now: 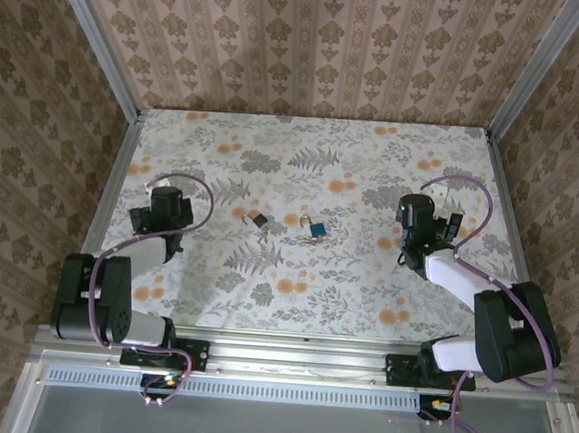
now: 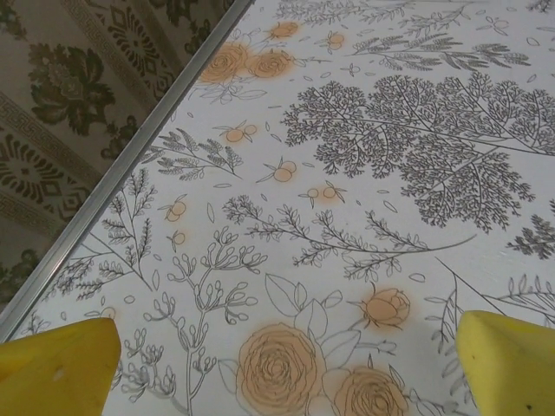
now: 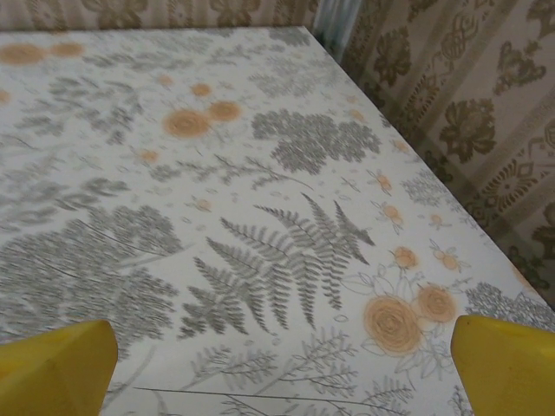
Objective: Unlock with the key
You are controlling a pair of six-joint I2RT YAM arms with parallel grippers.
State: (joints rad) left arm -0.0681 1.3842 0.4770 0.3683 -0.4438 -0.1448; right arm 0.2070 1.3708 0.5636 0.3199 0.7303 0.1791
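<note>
A black padlock with a silver shackle lies on the flowered table near the middle. The small blue padlock (image 1: 316, 229) with its silver shackle rests just to the right of it, a short gap between them. My left gripper (image 1: 166, 203) hovers well left of the black padlock, its yellow fingertips (image 2: 61, 368) spread wide over bare tabletop. My right gripper (image 1: 422, 215) is well right of the blue padlock, its yellow fingertips (image 3: 507, 364) also wide apart with nothing between them.
The table (image 1: 374, 163) is fenced by a metal rail (image 2: 130, 156) and patterned walls on the left, back and right. A cable loops over each arm. Open tabletop lies between both grippers and the two objects.
</note>
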